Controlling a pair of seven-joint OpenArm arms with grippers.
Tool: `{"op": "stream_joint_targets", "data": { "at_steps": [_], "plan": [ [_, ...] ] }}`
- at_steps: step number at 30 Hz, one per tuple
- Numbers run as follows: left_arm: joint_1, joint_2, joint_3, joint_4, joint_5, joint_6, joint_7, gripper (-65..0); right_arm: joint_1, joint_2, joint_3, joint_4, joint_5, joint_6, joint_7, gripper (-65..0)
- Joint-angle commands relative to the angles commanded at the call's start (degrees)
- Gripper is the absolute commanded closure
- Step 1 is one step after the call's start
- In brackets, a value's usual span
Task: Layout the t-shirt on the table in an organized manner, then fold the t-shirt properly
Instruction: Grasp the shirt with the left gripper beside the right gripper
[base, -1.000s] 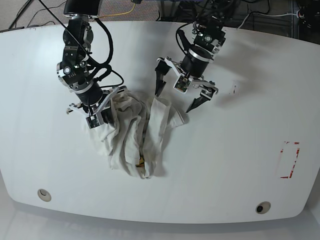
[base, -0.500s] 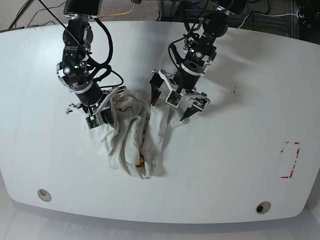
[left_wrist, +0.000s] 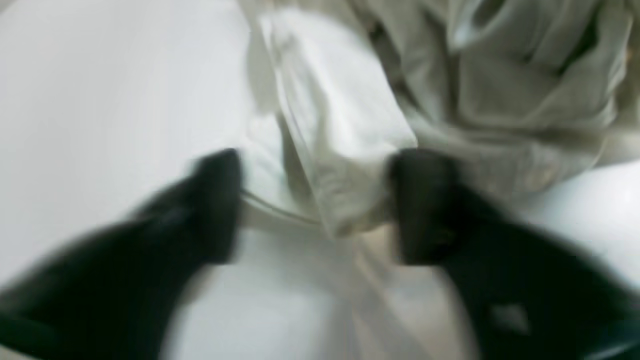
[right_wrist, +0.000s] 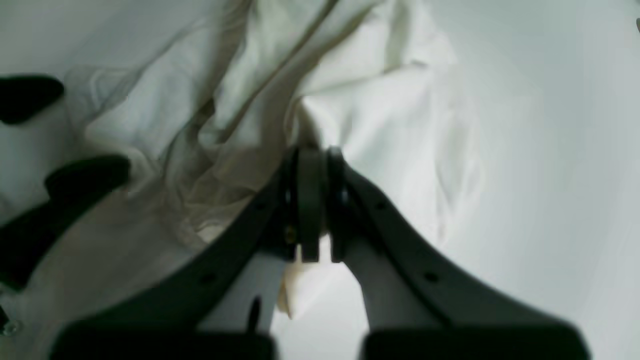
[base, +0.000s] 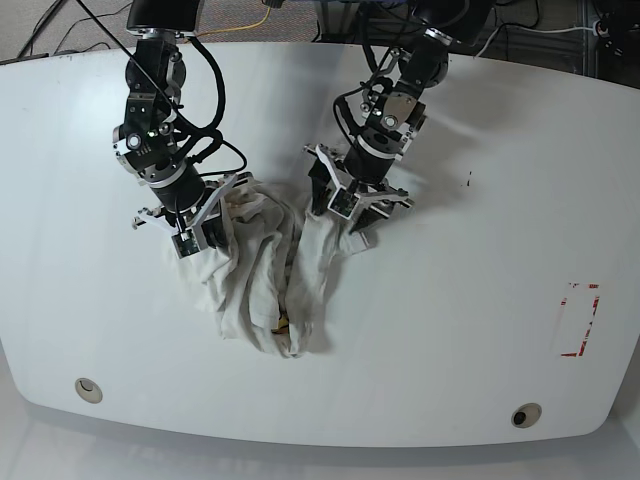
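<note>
The white t-shirt (base: 262, 272) lies crumpled in a long heap on the table (base: 480, 290), with a speck of yellow graphic (base: 282, 322) showing near its lower end. My right gripper (base: 192, 236) is at the heap's upper left corner, shut on a pinch of the t-shirt (right_wrist: 400, 120), its tips (right_wrist: 311, 162) pressed together. My left gripper (base: 341, 212) is down on the heap's upper right corner. It stands open, its blurred black fingers (left_wrist: 215, 200) straddling a folded ridge of the t-shirt (left_wrist: 340, 125). The cloth sits between them.
Two round grommet holes (base: 88, 388) (base: 526, 413) sit near the table's front edge. A red-outlined rectangle (base: 578, 320) marks the right side. Cables run along the floor beyond the far edge. The left gripper's dark fingers (right_wrist: 85, 175) show at the left of the right wrist view.
My left gripper has moved down and left onto the shirt's upper right corner, and its fingers have drawn closer around a fold. The right arm has stayed put.
</note>
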Motion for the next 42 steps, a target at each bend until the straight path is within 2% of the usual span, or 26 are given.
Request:
{"op": "stream_joint_targets", "data": {
  "at_steps": [2,10,15,19,27,39,42],
  "plan": [
    [0.0,0.0,-0.1,0.0,0.0,0.0,0.0,-14.4,0.0,0.0,0.0,0.0,0.1,0.00,0.1,0.0],
    [0.0,-0.1,-0.4,0.2,0.0,0.0,0.0,0.0,0.0,0.0,0.0,2.4,0.1,0.00,-0.1,0.0],
    [-0.1,-0.3,-1.0,0.5,0.0,0.0,0.0,0.0,0.0,0.0,0.0,3.3,0.1,0.00,-0.1,0.0],
    [-0.1,-0.3,-4.1,1.7,0.0,0.0,0.0,0.0,0.0,0.0,0.0,4.4,0.1,0.00,-0.2,0.0],
    [0.0,-0.4,-8.4,8.8,0.0,0.0,0.1,0.0,0.0,0.0,1.1,6.4,0.1,0.00,-0.2,0.0],
    [-2.4,-6.2,-12.1,15.0,0.0,0.0,0.1,-0.3,5.2,1.1,4.5,6.8,0.4,0.00,-0.2,0.0],
    [-4.0,-7.0,-14.0,17.5,0.0,0.0,1.9,-0.3,7.4,1.9,4.7,6.8,0.2,0.00,-0.2,0.0]
  ]
}}
